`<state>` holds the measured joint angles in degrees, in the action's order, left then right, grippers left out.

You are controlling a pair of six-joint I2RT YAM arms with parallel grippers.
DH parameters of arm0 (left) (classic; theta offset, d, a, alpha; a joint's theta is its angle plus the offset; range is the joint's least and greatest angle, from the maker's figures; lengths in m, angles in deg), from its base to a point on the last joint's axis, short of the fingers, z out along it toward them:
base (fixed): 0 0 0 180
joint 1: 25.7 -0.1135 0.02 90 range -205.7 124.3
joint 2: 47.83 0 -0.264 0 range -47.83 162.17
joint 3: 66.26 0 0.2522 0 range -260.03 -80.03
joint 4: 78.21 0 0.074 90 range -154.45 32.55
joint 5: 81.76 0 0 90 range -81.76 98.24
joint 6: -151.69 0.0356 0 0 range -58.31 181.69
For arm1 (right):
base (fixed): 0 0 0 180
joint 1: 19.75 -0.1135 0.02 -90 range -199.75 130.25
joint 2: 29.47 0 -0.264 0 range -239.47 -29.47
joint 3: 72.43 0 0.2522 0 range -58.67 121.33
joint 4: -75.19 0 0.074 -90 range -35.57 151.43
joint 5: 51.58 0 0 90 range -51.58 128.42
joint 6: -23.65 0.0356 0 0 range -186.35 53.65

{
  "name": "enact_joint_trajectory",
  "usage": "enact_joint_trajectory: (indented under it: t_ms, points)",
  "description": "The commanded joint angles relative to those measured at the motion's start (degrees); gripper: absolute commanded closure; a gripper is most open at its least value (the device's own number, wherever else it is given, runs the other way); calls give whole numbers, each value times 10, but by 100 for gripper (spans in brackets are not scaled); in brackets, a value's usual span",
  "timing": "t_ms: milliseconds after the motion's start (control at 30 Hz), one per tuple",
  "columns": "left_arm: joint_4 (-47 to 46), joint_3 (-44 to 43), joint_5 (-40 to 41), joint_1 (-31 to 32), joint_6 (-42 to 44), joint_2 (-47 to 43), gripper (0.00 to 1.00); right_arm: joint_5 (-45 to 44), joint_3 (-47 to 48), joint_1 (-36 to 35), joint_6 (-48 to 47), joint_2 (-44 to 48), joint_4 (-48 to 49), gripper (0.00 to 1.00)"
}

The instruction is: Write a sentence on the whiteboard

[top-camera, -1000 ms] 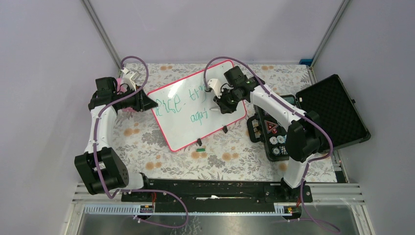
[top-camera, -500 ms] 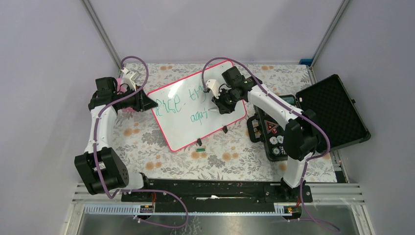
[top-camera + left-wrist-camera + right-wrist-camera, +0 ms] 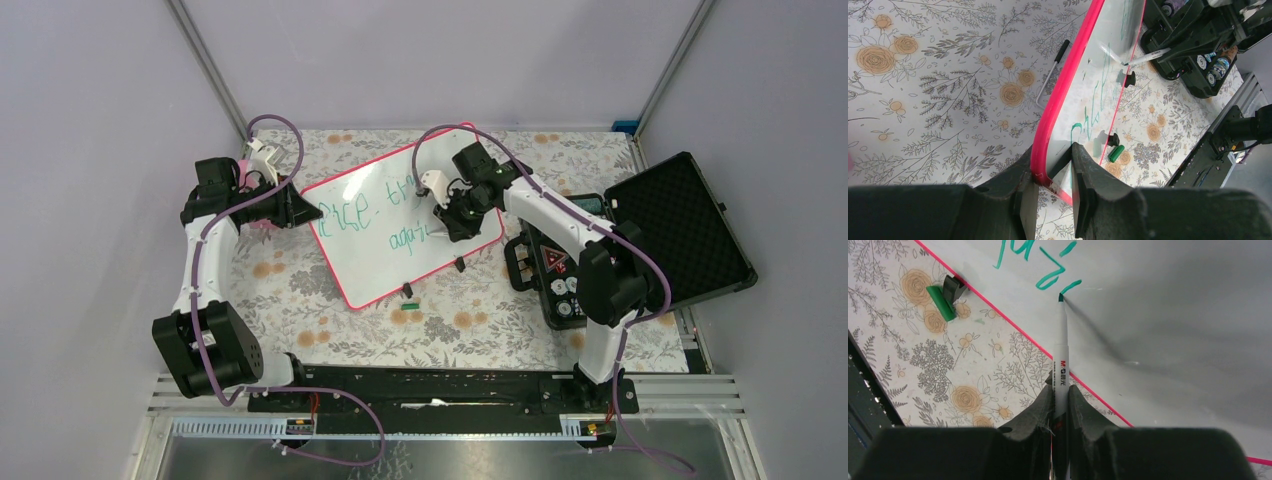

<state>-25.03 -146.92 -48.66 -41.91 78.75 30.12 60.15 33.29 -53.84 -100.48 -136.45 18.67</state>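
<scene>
Right gripper (image 3: 1060,390) was clamped on the marker (image 3: 1062,347), tip touching the whiteboard (image 3: 385,265) on the floral table (image 3: 470,322), left gripper (image 3: 1053,162) pinched the board's pink edge; the sentence (image 3: 352,214) looked partly done, three scrawled words down, likely more left.

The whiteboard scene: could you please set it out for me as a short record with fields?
board: whiteboard, turned askew on the floral cloth
writing: sentence, two lines of green scrawl
left arm: left gripper shut on the board's pink edge
right arm: right gripper shut on a marker, tip touching the board
loose item: green cap on the cloth by the board's near edge
to the right: black case, lid open
</scene>
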Motion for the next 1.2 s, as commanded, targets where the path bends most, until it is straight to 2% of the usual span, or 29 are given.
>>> enact_joint_trajectory:
  t_ms: [0,500,1167]
  points:
    - [-7,6,33,9,47,-18,100,10,-22,-5,-7,10,9,100]
    - [-7,2,27,10,45,-12,100,27,-6,-6,1,54,9,100]
    - [-7,1,30,10,44,-14,100,-13,39,-5,11,10,9,100]
